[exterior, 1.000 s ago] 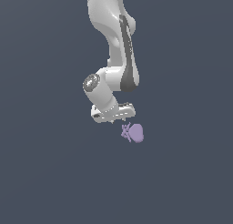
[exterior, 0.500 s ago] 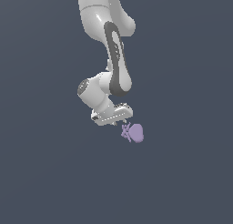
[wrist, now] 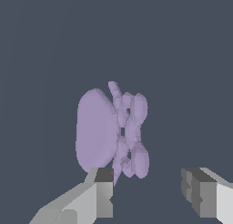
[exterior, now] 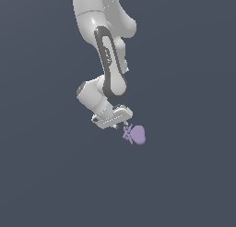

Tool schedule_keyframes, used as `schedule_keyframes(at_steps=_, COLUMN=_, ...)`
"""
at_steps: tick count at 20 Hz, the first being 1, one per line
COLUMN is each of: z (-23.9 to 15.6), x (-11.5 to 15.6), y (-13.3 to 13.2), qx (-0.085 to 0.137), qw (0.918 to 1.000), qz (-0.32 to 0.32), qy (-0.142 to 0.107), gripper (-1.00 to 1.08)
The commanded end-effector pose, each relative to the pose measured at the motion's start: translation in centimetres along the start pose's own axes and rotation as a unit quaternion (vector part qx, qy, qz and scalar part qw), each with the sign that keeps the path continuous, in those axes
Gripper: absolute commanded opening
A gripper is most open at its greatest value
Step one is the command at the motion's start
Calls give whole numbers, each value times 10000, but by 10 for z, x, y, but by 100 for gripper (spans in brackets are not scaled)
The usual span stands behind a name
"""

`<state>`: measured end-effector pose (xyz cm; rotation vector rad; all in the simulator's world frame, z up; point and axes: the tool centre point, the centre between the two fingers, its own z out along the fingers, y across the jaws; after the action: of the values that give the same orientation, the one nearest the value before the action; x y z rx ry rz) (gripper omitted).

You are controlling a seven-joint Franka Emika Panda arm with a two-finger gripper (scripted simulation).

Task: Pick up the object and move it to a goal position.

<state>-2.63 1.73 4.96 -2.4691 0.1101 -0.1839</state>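
Right below my wrist, my gripper [wrist: 148,191] has its fingers [wrist: 102,193] spread wide apart, nothing clamped between them. The object [wrist: 109,132], that little lavender blob, sits just past the fingertips with its spiky prongs facing the gap. One finger looks like it might be brushing the rounded body, but I can't really tell. In the exterior view, the object [exterior: 135,134] is just beside my gripper [exterior: 120,124].
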Motion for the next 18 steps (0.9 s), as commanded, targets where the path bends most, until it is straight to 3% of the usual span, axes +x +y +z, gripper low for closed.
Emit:
schedule_keyframes(at_steps=1, z=1, x=0, y=0, qx=79, qw=9999, qz=17, qy=80, gripper=28)
schedule_keyframes(at_steps=10, z=2, x=1, y=1, qx=133, qw=9998, qz=36, qy=139, gripper=28)
schedule_keyframes(at_steps=18, z=27, x=1, y=0, qx=139, qw=9998, qz=39, qy=146, gripper=28)
